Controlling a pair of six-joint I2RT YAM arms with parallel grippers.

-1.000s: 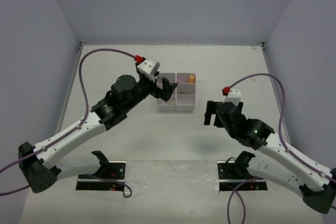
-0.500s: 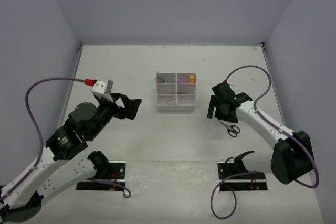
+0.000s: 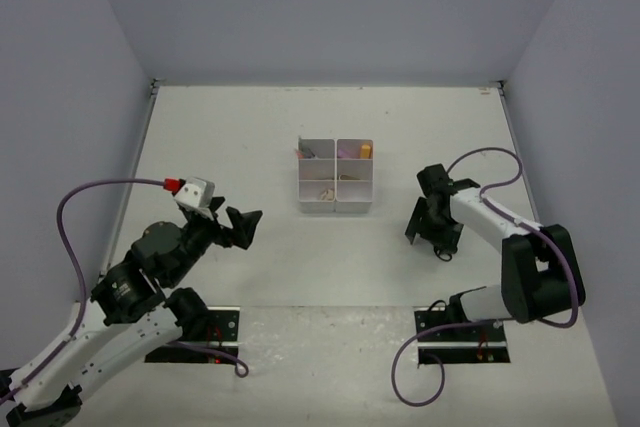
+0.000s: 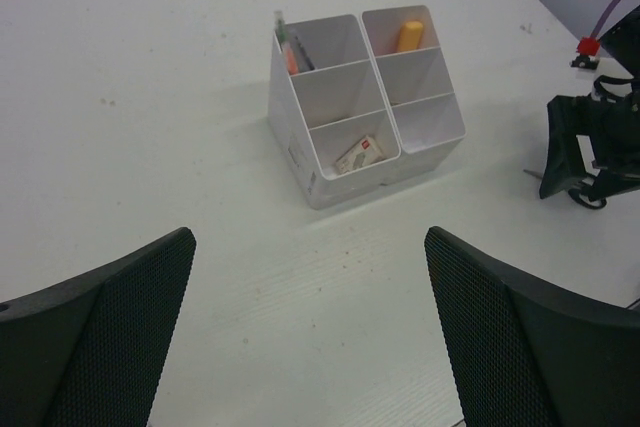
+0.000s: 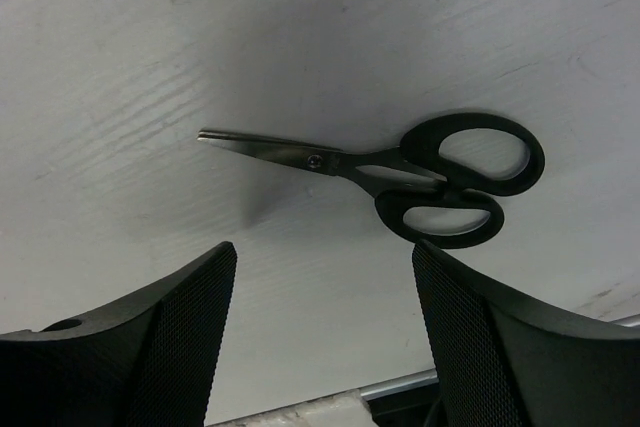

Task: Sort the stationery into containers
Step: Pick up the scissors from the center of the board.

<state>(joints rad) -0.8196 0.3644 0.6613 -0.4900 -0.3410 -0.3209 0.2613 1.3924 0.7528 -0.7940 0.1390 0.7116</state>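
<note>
1. Right pincer [image 5: 322, 257] is hovering open, empty, over the scissors [image 5: 380, 172] lying right of the organizer [image 4: 295, 147].
2. Left pincer [image 4: 308, 247] is hanging wide, empty.
3. Pens [image 4: 288, 47], marker [image 4: 408, 35], eraser [image 4: 360, 154] are sitting binned; seemingly only scissors are remaining.

The left arm [image 3: 128, 292] and right arm [image 3: 495, 222] have white link shells and bulky black joint housings. A thin purple cable [image 3: 110, 183] ends in a red plug [image 3: 172, 185] on the white camera block [image 3: 198, 193] just behind the left pincer [image 3: 248, 227]. Its fingers [image 4: 100, 337] are broad and black, with fine mesh-textured faces.
</note>
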